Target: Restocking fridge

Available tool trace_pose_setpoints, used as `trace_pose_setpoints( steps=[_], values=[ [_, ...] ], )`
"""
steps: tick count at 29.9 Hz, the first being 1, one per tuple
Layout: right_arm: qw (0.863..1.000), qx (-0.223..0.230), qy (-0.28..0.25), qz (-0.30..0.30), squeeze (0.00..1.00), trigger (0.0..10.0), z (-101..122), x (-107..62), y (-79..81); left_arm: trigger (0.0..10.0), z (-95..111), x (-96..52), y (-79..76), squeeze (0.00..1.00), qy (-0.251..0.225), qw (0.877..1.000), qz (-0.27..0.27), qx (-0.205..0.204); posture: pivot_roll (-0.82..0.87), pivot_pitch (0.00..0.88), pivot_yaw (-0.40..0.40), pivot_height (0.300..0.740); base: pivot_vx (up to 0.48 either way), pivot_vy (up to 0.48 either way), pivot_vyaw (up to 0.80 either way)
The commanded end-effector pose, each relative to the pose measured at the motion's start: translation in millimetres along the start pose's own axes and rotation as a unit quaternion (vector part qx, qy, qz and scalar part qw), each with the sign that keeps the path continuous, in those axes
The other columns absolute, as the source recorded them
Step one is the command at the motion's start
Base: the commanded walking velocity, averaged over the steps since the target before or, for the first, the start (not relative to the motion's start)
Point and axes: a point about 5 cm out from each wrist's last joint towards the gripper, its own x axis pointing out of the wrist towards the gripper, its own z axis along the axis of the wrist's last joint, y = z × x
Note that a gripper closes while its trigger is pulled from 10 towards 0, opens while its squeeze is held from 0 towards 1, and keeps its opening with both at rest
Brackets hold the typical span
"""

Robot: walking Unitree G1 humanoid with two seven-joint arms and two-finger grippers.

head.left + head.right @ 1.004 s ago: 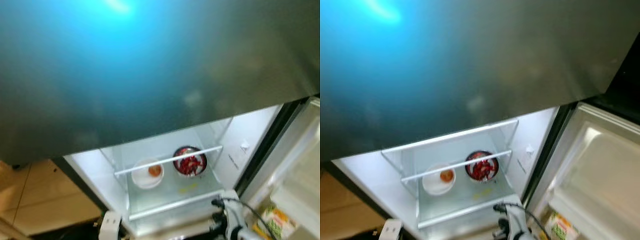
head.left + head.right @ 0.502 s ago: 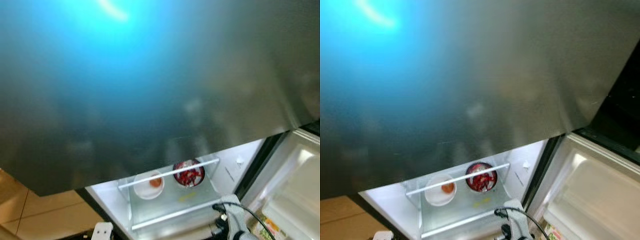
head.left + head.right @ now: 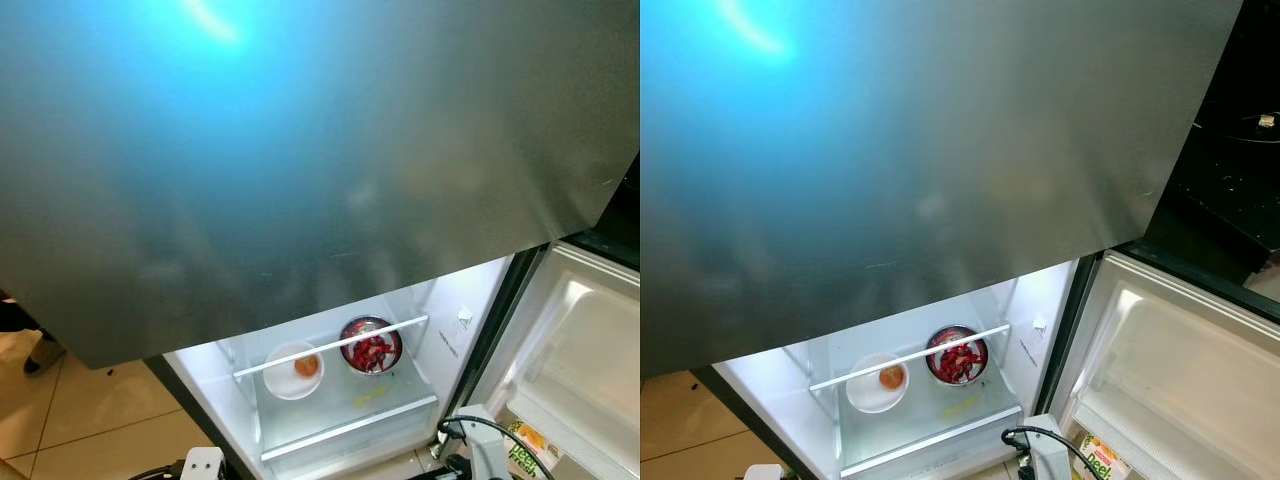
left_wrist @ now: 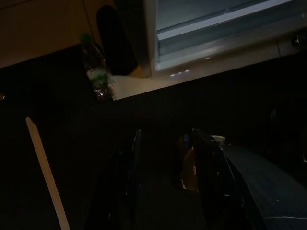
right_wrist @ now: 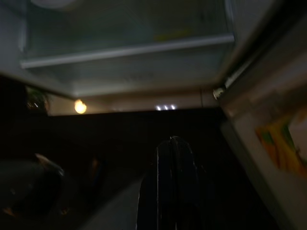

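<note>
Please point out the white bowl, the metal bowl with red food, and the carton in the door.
white bowl [image 3: 293,371], left eye view, inner bottom.
metal bowl [image 3: 371,345], left eye view, red food inside.
carton [image 3: 1100,463], right eye view, printed front.

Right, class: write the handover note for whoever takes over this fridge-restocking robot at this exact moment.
Left gripper: low in shadow before the fridge, jaws apart, holding nothing.
Right gripper: low by the shelf edge, jaws together, nothing seen in them.
Fridge: lower door open, upper door shut. On the shelf, a white bowl beside a metal bowl of red food. A bottle stands on the floor beside the fridge.
Done: door opened.
Left: pick up stock, place it, shut the door.
</note>
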Motion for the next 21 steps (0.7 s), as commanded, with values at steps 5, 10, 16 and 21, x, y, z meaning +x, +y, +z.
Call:
trace_pose_setpoints(
  steps=[5, 10, 16, 21],
  values=[
    [0.998, 0.002, 0.047, -0.030, 0.00, 10.0, -27, -6.3, -9.1, 10.0, -8, -0.5, -5.0, 0.00, 0.021, 1.000, -0.002, 0.006, -0.01, 0.023, 0.030, 0.740, 0.000, 0.000, 0.00],
    [0.998, 0.005, 0.056, -0.039, 0.00, 10.0, -33, -9.1, -13.8, 10.0, -10, -0.4, -6.8, 0.00, 0.026, 1.000, -0.003, 0.009, -0.02, 0.022, 0.030, 0.740, -0.146, 0.000, 0.00],
    [0.997, 0.004, 0.057, -0.045, 0.00, 10.0, -33, -9.5, -16.1, 10.0, -11, -0.5, -7.2, 0.00, 0.029, 1.000, -0.002, 0.010, -0.02, 0.026, 0.031, 0.740, -0.266, 0.000, 0.00],
    [0.997, -0.009, 0.062, -0.046, 0.00, 10.0, -34, -9.6, -16.1, 10.0, -14, -1.2, -7.5, 0.00, 0.033, 0.999, -0.002, 0.013, -0.02, 0.028, 0.032, 0.740, -0.294, 0.000, 0.00]
  ],
)
